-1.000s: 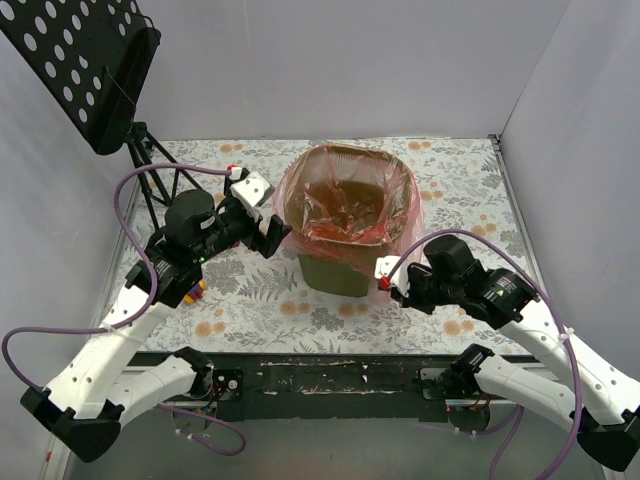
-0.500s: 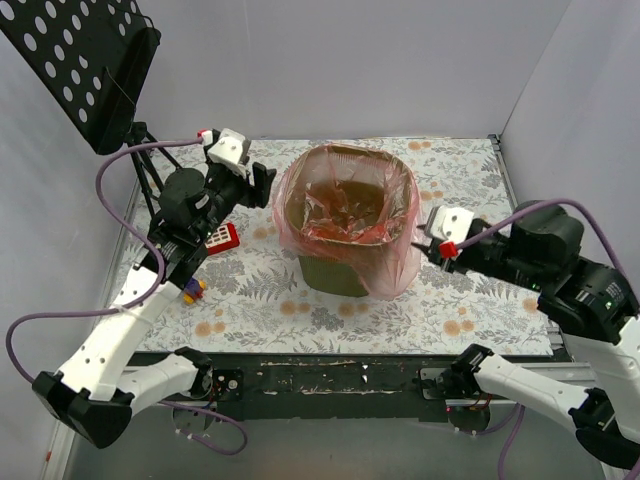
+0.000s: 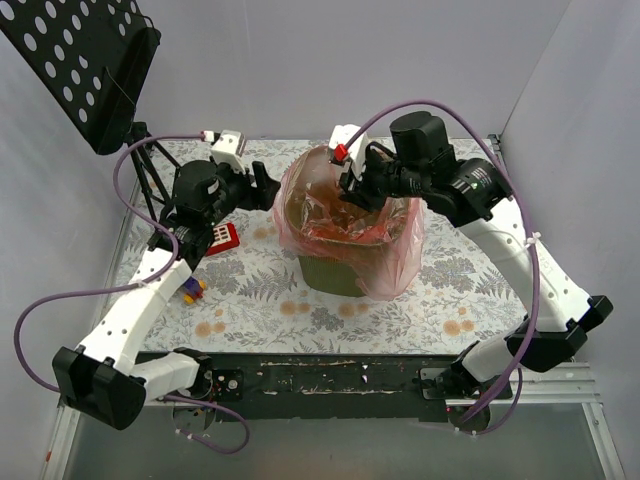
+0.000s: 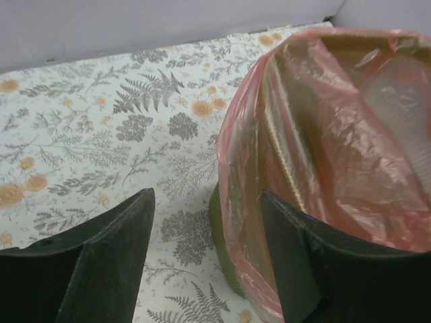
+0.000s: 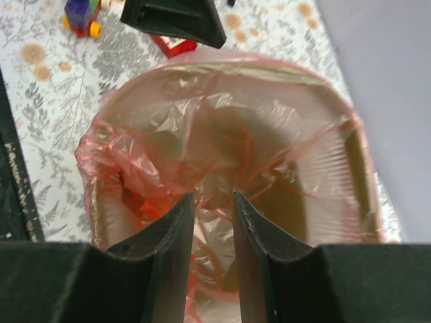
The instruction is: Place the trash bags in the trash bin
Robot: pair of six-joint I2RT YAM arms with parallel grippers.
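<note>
Floral-print tabletop [image 3: 450, 300] fills the overhead view, with the olive mesh trash bin [image 3: 335, 272] in the middle. The red trash bag [image 3: 395, 255] already sits in it, its mouth folded out over the rim and a loose skirt sagging down the near-right wall. My left gripper [image 3: 262, 187] hovers just beside the bin's left rim and my right gripper [image 3: 357, 195] hangs over the mouth. A red button toy [image 3: 222, 237] lies to the left, clear of the work.

From my left wrist, the left gripper [image 4: 207, 202] is spread wide with tablecloth and the edge of the lined bin between the fingers. The bag [image 4: 337, 134] lies against the right finger and the bin [image 4: 219, 225] shows beneath the bag's edge.

From my right wrist, the right gripper [image 5: 212, 202] is parted to a narrow slot with nothing pinched, angled down at the crumpled bag [image 5: 222, 134] bunched high inside.

I judge the step is seating the liner. I should press the bunched plastic down the centre slowly so the cuff isn't dragged off. My left should pin the left rim fold, because this film slips and tears easily.
</note>
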